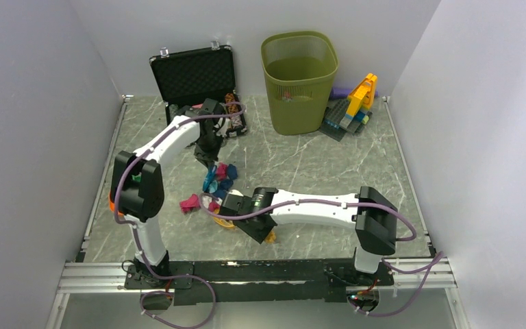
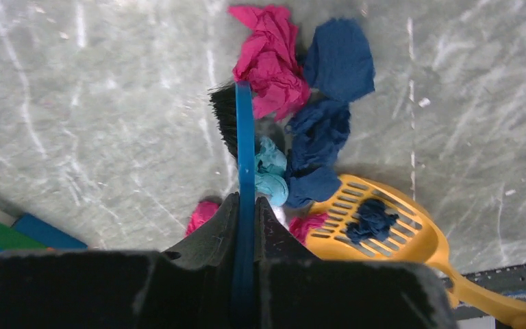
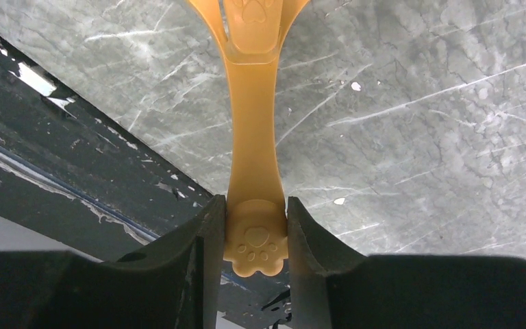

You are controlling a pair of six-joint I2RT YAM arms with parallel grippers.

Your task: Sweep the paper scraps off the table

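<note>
My left gripper [image 2: 246,202] is shut on the blue handle of a brush [image 2: 245,137], whose black bristles touch the table [image 2: 96,103] beside a pile of paper scraps [image 2: 270,62] in pink, navy and teal. From above the pile [image 1: 219,175] lies mid-table, with one pink scrap [image 1: 190,203] apart to its left. My right gripper [image 3: 255,205] is shut on the paw-print end of a yellow slotted scoop's handle [image 3: 252,123]. The scoop [image 2: 397,240] lies flat against the pile, with a navy scrap [image 2: 371,219] on it.
A green waste basket [image 1: 299,82] stands at the back centre. An open black case [image 1: 195,75] is at the back left and toy bricks [image 1: 353,106] at the back right. The metal rail [image 1: 260,271] runs along the near edge, close in front of the scoop handle.
</note>
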